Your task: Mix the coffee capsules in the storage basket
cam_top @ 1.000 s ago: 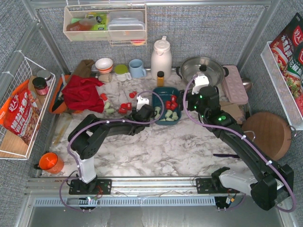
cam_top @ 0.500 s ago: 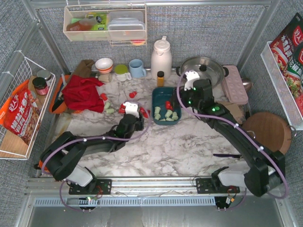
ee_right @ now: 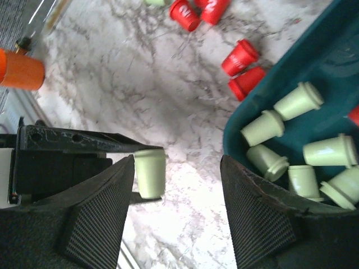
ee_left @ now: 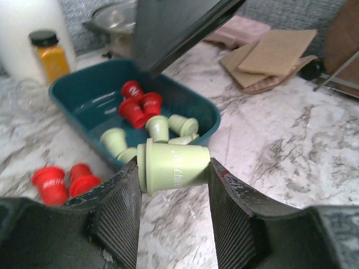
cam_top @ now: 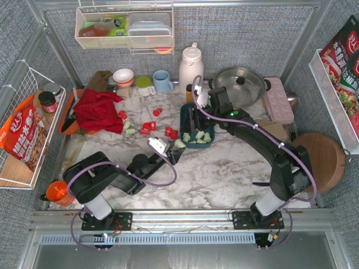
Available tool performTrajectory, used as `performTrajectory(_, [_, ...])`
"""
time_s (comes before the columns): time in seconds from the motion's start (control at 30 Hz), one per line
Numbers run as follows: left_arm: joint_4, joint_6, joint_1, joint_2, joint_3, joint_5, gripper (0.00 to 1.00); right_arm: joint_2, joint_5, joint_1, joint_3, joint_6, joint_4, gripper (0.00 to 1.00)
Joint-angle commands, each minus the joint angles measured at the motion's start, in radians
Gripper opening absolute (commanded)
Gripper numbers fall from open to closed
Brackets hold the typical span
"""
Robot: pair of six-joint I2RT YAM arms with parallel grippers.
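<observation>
My left gripper is shut on a pale green capsule lying sideways between its fingers, just off the near left corner of the teal storage basket. From above, that gripper and capsule sit by the basket. Red capsules and green capsules lie inside. My right gripper hangs open over the basket's left side. Its wrist view shows nothing between the fingers, with the held capsule below and the basket at right. Loose red capsules and green capsules lie on the table to the left.
Behind the basket stand a yellow spice jar, a white thermos, a blue mug and a steel pot. A red cloth lies at left, an orange cup near left, a round wooden board at right.
My left gripper closed on a green capsule near the basket and lifted it. My right gripper swung left over the basket and its jaws narrowed somewhat.
</observation>
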Motion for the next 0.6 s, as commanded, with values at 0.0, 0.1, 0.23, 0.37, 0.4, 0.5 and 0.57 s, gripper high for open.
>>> performTrajectory(0.0, [0.142,0.077,-0.016,0.02,0.033,0.018,0.45,0.034,-0.096,0.019,0.055,-0.065,-0.094,0.62])
performTrajectory(0.1, [0.142,0.092,-0.018,0.027,0.055,0.003,0.45,0.05,-0.102,0.029,0.08,-0.102,-0.138,0.57])
performTrajectory(0.23, [0.142,0.096,-0.019,0.038,0.077,-0.045,0.45,0.071,-0.116,0.04,0.108,-0.155,-0.194,0.55])
performTrajectory(0.37, [0.143,0.104,-0.018,0.05,0.089,-0.097,0.45,0.085,-0.12,0.047,0.133,-0.21,-0.255,0.55])
performTrajectory(0.4, [0.143,0.105,-0.019,0.052,0.091,-0.106,0.45,0.087,-0.125,0.048,0.136,-0.218,-0.262,0.55])
performTrajectory(0.5, [0.143,0.107,-0.018,0.051,0.097,-0.111,0.45,0.099,-0.137,0.055,0.147,-0.241,-0.284,0.55])
performTrajectory(0.57, [0.143,0.107,-0.018,0.047,0.104,-0.103,0.45,0.108,-0.135,0.062,0.158,-0.255,-0.301,0.54])
